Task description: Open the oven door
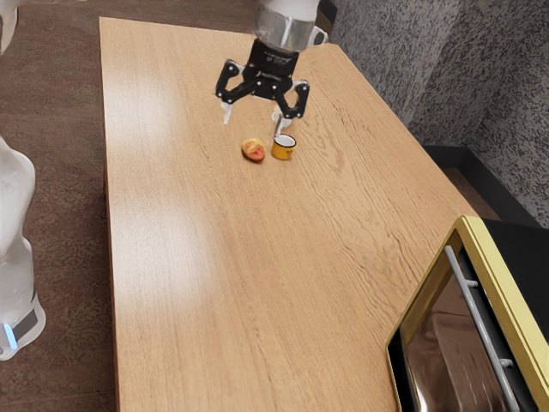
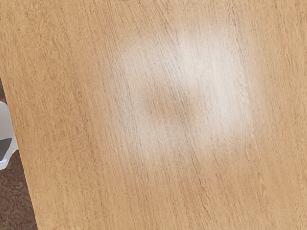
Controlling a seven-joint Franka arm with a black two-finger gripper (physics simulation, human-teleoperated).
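"Where's the oven door (image 1: 446, 352)?"
"Four o'clock in the exterior view, shut — its gray handle (image 1: 482, 330) along it."
"And the fingers (image 1: 227, 112)?"
"Spread wide at twelve o'clock — well apart from the door, near the yellow mug (image 1: 283, 151) and reddish fruit (image 1: 253, 150) on the worktop (image 1: 206, 257)."
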